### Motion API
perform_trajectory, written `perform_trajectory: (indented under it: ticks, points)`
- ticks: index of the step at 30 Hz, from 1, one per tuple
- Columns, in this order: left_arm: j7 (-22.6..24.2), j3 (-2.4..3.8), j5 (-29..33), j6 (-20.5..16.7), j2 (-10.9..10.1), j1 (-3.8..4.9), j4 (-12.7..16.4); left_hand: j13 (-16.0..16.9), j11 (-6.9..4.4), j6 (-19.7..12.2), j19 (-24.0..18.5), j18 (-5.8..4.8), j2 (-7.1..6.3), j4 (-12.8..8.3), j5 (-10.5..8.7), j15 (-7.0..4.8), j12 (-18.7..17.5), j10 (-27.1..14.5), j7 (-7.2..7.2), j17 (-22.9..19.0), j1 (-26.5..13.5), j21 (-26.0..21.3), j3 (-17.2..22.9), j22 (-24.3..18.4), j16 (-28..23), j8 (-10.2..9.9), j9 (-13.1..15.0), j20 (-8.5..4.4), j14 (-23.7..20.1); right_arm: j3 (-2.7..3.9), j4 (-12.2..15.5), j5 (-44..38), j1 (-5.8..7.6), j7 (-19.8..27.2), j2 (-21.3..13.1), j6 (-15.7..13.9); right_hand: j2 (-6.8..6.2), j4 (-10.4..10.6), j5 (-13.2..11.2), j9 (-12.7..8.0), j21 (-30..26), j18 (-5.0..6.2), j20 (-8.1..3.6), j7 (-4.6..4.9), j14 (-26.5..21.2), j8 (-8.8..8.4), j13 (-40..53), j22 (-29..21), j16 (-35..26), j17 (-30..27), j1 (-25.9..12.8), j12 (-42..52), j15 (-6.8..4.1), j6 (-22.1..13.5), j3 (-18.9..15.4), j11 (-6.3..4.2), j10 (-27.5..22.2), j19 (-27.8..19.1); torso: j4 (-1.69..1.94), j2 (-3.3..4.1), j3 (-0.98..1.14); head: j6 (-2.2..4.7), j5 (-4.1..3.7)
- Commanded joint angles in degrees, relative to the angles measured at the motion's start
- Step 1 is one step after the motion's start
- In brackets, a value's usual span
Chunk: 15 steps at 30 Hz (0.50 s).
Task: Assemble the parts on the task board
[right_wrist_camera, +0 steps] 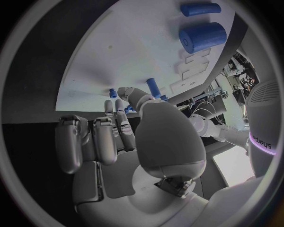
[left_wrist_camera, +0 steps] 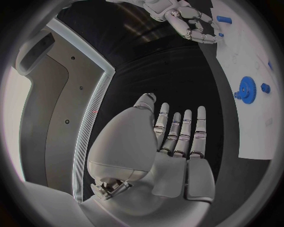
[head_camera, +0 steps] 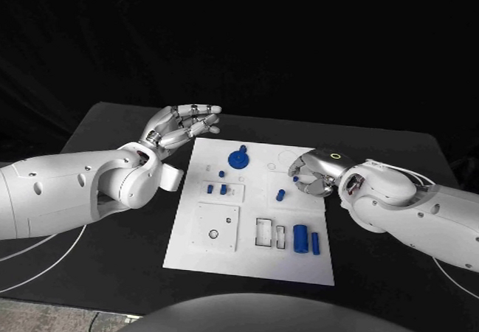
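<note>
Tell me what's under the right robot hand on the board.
The right robot hand hovers over the white board's right edge. A small blue peg lies just beside it; anything directly beneath is covered.

Both arms are chunky glossy white shells with small round dark holes. The left hand (head_camera: pixel 183 125) is white with metal finger joints, the right hand silver metal with a green-lit ring near its wrist. Thin white cables trail off both arms.

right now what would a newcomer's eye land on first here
The white board mid-table, dotted with blue parts: a gear near its far end, a fat cylinder near its near right corner. Next, the two hands: the left hand open off the board's far left corner, the right hand curled at its right edge.
</note>
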Motion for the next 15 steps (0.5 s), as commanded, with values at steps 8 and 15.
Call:
perform_trajectory:
  ticks: [8,15]
  points:
    - [0.6,-0.01,0.7,2.4,0.6,0.04,-0.5,-1.1,0.61,0.1,1.5,1.22,0.38,0.0,0.79,0.21,1.0,0.2,0.73,-0.8,1.6,-0.2,-0.8,-0.3,0.8,0.4,-0.7,0.04,1.2,0.01,-1.5,-2.1,-0.45,-0.3,0.7,-1.5,0.71,0.5,-3.0,-0.1,-0.1,0.25,-0.14,-0.30,2.1,0.50,-0.4,11.8,0.3,7.1,0.3,1.0,-0.15,2.0,0.2,-0.44,1.3,0.1,0.14,-0.01,-0.02,0.00,-0.20]
    - [0.6,-0.03,0.7,2.4,0.7,0.02,-0.8,-1.6,0.78,0.2,1.9,1.33,0.54,0.0,1.08,0.17,1.5,0.4,0.85,-1.1,2.1,-0.2,-0.9,-0.4,1.1,0.7,-1.0,0.03,1.6,0.01,-2.2,-1.8,-0.69,-0.2,1.1,-1.1,1.04,1.0,-6.1,-0.6,0.0,0.22,0.10,-0.18,2.2,0.05,-1.0,11.9,0.3,7.1,0.2,1.8,0.10,2.4,-0.2,-0.45,2.2,0.2,0.11,0.00,-0.06,0.00,-0.22]
